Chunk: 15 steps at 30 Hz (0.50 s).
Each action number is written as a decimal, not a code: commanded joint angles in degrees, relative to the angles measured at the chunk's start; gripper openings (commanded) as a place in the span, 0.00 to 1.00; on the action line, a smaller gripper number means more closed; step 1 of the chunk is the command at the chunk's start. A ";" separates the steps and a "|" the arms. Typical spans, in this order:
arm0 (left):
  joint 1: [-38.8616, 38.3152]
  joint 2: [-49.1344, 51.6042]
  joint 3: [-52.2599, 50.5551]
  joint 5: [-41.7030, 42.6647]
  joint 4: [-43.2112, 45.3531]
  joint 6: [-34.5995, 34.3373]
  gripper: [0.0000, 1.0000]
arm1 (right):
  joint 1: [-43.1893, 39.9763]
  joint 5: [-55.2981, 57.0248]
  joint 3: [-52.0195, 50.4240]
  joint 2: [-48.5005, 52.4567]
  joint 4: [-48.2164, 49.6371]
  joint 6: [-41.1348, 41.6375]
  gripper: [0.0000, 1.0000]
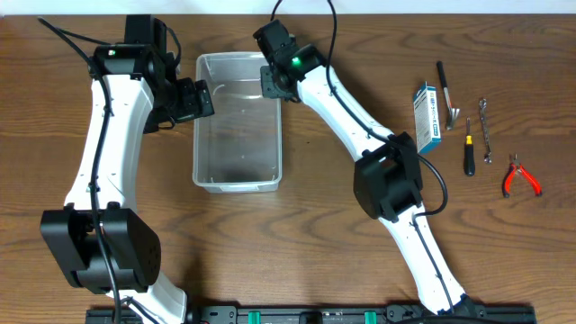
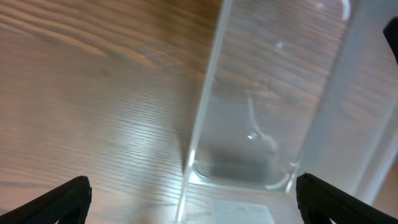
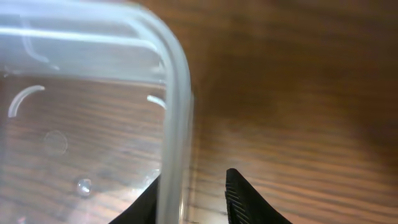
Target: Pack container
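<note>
The container [image 1: 238, 121] is a clear rectangular bin standing in the middle of the table with nothing in it. My left gripper [image 1: 196, 97] hovers at its left rim, wide open. In the left wrist view, the bin's left wall [image 2: 202, 118] runs up between the two fingertips [image 2: 65, 202]. My right gripper [image 1: 274, 83] is at the far right corner of the bin. In the right wrist view, it [image 3: 193, 180] straddles the right wall [image 3: 174, 124]. One finger is inside against the wall and the other finger [image 3: 245, 199] is outside, with a gap to the wall.
To the right lie a blue-and-white box [image 1: 427, 116], a metal spoon-like tool [image 1: 447, 94], a screwdriver [image 1: 468, 148], a small wrench [image 1: 485, 130] and red-handled pliers [image 1: 520, 176]. Bare wooden table surrounds the bin.
</note>
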 commanded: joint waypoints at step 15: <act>-8.28 -0.90 0.04 6.45 -8.57 -6.91 0.98 | -1.97 5.99 12.39 0.04 -3.43 -13.49 0.36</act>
